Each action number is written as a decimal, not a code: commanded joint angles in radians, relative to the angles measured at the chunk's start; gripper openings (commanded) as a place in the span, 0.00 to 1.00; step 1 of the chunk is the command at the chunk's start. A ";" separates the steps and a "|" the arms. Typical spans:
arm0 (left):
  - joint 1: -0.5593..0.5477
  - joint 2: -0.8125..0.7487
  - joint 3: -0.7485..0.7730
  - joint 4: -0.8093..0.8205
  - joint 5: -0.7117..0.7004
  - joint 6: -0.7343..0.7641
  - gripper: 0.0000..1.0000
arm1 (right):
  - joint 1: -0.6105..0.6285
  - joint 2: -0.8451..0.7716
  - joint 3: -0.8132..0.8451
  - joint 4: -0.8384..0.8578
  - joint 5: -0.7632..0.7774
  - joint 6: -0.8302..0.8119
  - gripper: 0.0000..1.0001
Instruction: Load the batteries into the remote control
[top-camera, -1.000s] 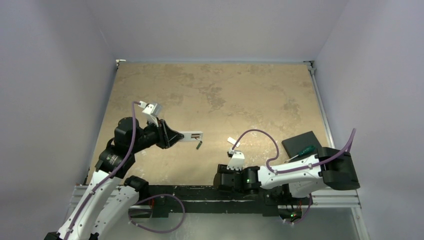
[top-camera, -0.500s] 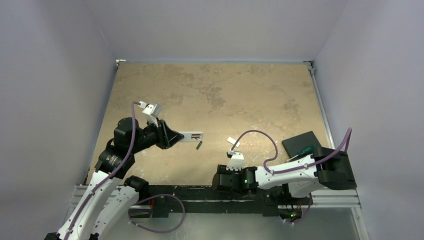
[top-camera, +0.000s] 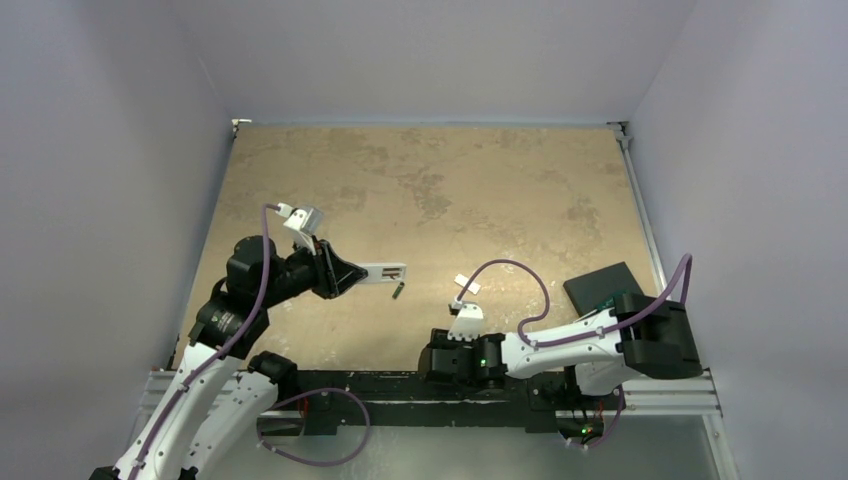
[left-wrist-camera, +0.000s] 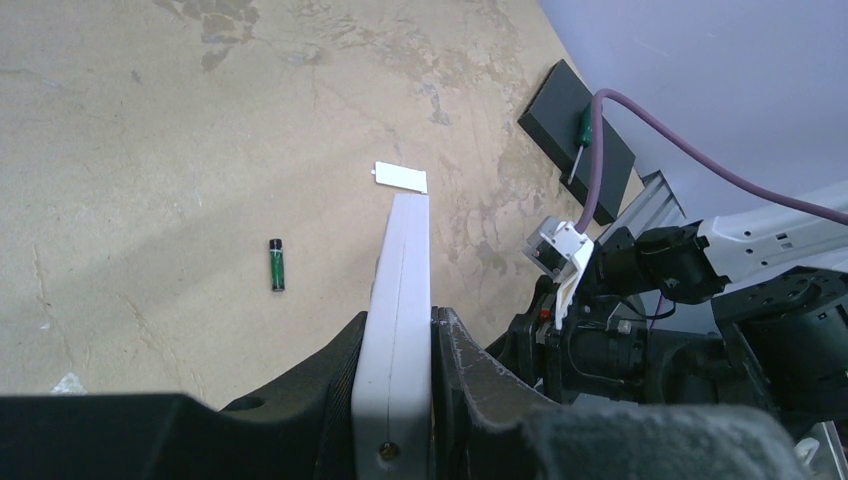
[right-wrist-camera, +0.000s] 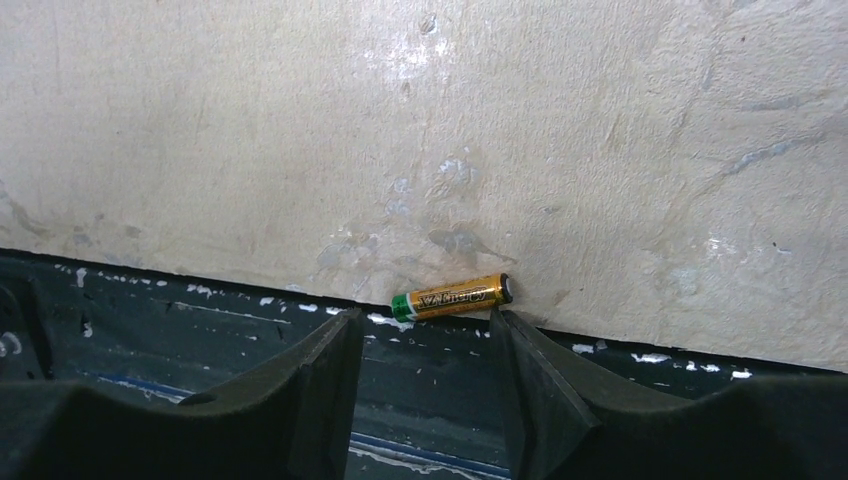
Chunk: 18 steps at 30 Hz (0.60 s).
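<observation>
My right claw (right-wrist-camera: 425, 335) stood spread, the gold battery (right-wrist-camera: 452, 297) just ahead between its fingers at the table (right-wrist-camera: 300, 150) edge, long axis across the gap. My left claw (left-wrist-camera: 400, 322) pinched the remote (left-wrist-camera: 405, 250); the dark battery (left-wrist-camera: 276, 265) lay near it.

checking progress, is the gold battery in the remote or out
Out: the gold battery lies flat at the table's near edge before the right gripper; the left gripper holds the remote.

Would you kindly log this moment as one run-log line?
left end effector: shut on remote control | right end effector: open, gold battery just ahead, ungripped | dark battery: loose on table
</observation>
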 joint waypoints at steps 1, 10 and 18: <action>0.002 -0.010 0.018 0.045 0.017 0.014 0.00 | -0.008 0.023 0.043 -0.051 0.054 0.030 0.56; 0.002 -0.007 0.018 0.045 0.025 0.017 0.00 | -0.030 0.055 0.058 -0.055 0.060 0.010 0.55; 0.002 -0.010 0.017 0.044 0.029 0.018 0.00 | -0.060 0.080 0.060 -0.057 0.061 -0.011 0.54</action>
